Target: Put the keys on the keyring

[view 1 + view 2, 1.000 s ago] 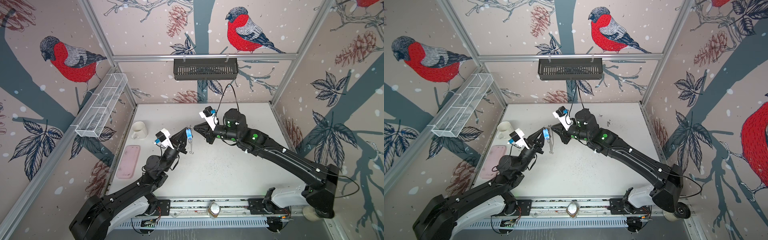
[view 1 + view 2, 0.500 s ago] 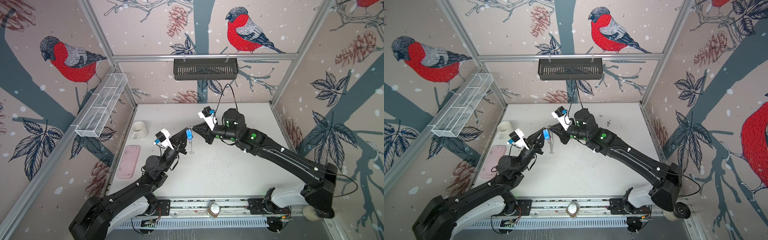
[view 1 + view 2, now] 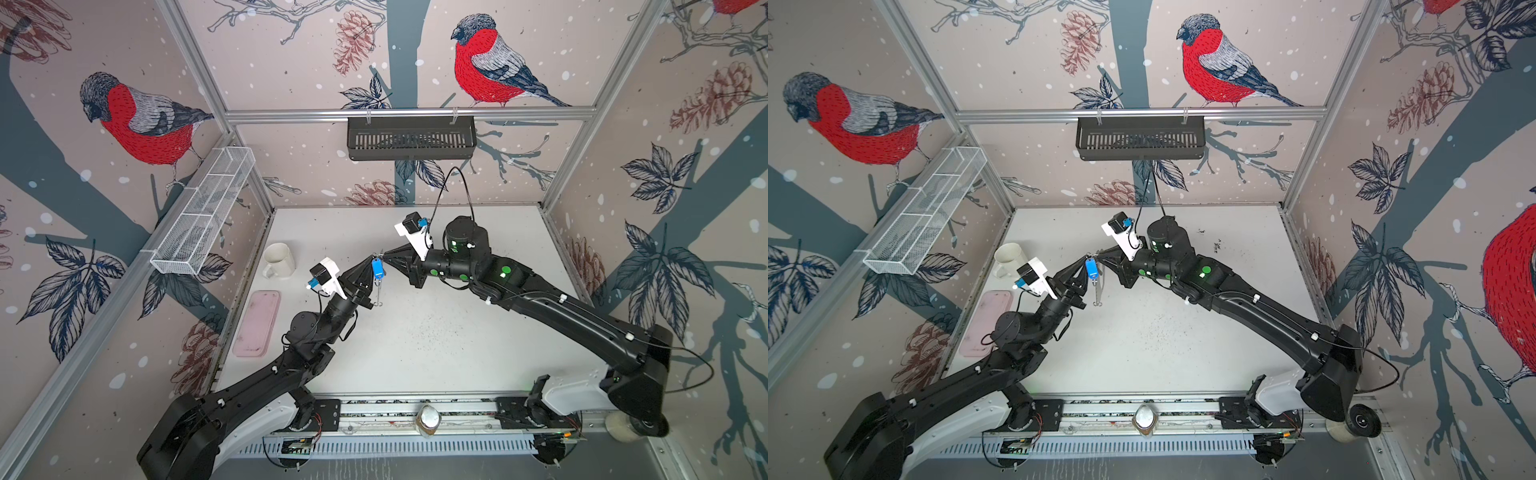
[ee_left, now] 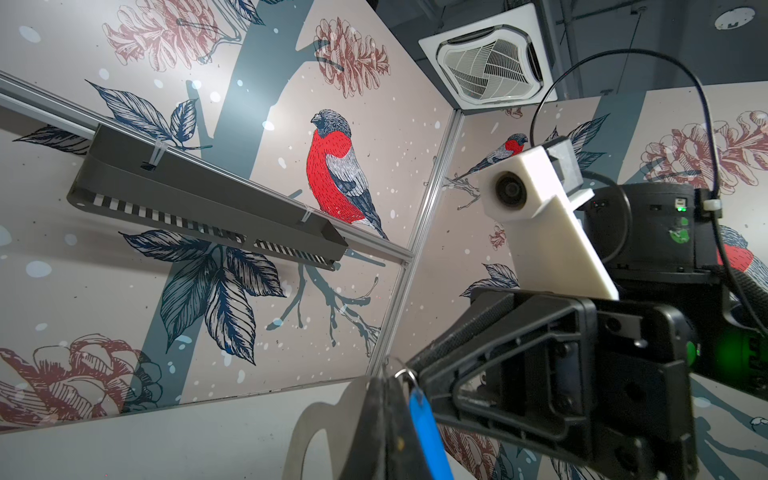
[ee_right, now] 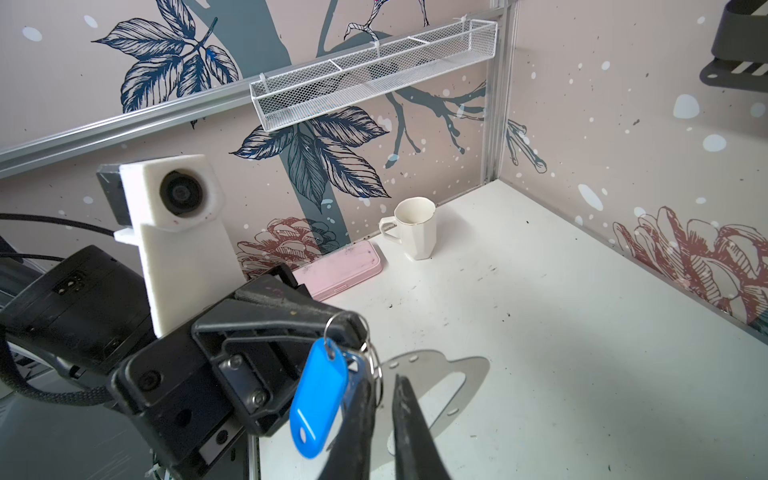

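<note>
Right wrist view: the left gripper (image 5: pixel 355 326) is pinched shut on the keys (image 5: pixel 332 382), blue tag (image 5: pixel 318 401) dangling, and the right gripper (image 5: pixel 381 368), barely parted and seemingly empty, sits just beside them, with the keyring (image 5: pixel 419 376) hanging broadside just beyond it, seemingly long axis down.

No readable writing turns up anywhere in these views. The blue tag (image 5: pixel 319 395) shows a plain face, and neither the white mug (image 3: pixel 278 259) at ten o'clock on the table nor the pink case (image 3: pixel 256 324) at nine o'clock bears print.
</note>
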{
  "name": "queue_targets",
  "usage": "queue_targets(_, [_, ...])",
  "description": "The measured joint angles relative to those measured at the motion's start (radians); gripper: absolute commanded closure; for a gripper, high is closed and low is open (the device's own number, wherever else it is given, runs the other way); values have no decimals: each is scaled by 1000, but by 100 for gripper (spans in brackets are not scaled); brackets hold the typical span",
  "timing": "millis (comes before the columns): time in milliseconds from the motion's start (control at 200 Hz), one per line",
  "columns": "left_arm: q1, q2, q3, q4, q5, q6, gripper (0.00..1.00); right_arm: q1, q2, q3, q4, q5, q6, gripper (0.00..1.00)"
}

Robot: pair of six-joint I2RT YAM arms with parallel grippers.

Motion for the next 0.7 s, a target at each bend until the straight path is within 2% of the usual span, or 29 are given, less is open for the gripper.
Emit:
queue_targets(590, [2, -3, -9, 1, 4, -15, 100, -1, 10, 2, 14, -31, 3, 86])
queue_targets(700, [2, -6, -10, 1, 5, -15, 100, -1, 13, 3, 14, -35, 4, 90])
